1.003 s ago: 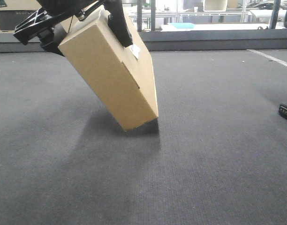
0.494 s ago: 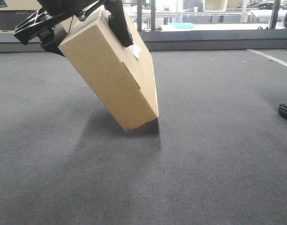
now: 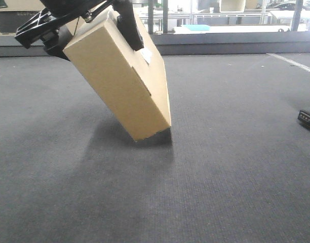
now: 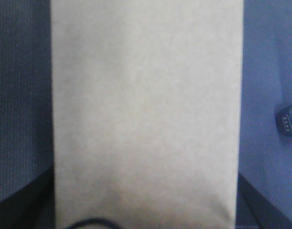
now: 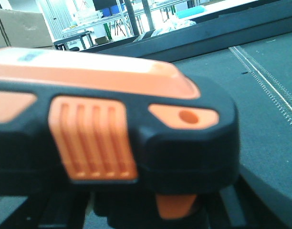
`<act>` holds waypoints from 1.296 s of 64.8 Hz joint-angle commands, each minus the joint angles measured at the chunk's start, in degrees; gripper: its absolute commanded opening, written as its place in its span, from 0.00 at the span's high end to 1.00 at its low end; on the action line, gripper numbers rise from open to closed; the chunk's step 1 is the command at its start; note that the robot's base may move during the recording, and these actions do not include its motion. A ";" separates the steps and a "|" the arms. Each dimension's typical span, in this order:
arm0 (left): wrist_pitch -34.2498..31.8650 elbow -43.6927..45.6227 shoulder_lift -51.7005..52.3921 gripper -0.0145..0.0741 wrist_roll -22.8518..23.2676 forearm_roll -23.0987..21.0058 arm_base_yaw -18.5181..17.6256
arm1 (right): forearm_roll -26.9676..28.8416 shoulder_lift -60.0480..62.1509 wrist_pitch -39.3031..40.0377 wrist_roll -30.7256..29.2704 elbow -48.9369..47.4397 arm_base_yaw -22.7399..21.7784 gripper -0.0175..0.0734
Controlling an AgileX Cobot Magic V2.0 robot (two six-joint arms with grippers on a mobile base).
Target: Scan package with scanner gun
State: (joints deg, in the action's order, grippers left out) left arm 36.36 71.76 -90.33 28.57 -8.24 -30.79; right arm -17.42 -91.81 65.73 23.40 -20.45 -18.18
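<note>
The package (image 3: 119,86), a tan cardboard box with a small white label (image 3: 146,55), hangs tilted, its lower corner touching the grey carpet. My left gripper (image 3: 89,23) is shut on its upper end. In the left wrist view the package (image 4: 146,105) fills the frame between dark fingers (image 4: 263,205). The scanner gun (image 5: 112,129), black with orange panels, fills the right wrist view, and my right gripper (image 5: 151,212) is shut on it from below. Only the scanner gun's black base (image 3: 307,119) shows at the front view's right edge.
Grey carpet (image 3: 221,177) covers the floor around the package. A dark raised ledge (image 3: 236,43) runs along the back, with tables and shelving behind it. A white line (image 3: 292,63) crosses the carpet at the far right.
The scanner gun's base at the right edge has shifted slightly left and up. The package and left gripper have stayed put.
</note>
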 commanded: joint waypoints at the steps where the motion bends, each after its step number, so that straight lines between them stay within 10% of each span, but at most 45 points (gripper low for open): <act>1: -1.46 0.45 0.39 0.96 -0.09 -0.13 -0.39 | 0.28 0.03 0.13 -0.52 -0.14 0.14 0.78; 10: -1.46 0.45 0.39 0.96 -0.09 -0.13 -0.39 | 0.28 0.03 1.36 -3.44 -0.14 0.14 0.99; 25: 0.58 0.45 0.39 0.96 -0.09 -4.45 -0.39 | 2.73 3.18 4.23 -8.64 -0.73 0.52 0.99; 55: 2.09 0.45 0.39 0.96 -0.09 -6.20 -0.18 | 30.68 15.08 -10.57 -51.13 -3.36 13.69 0.99; 84: 2.09 0.45 0.39 0.96 -0.09 -6.20 -0.18 | 31.77 14.10 -10.03 -53.98 -3.36 16.10 0.99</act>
State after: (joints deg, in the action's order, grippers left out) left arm 38.85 71.76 -90.33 28.57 -13.87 -30.79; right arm 13.91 -78.01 51.60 -30.04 -22.98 -2.06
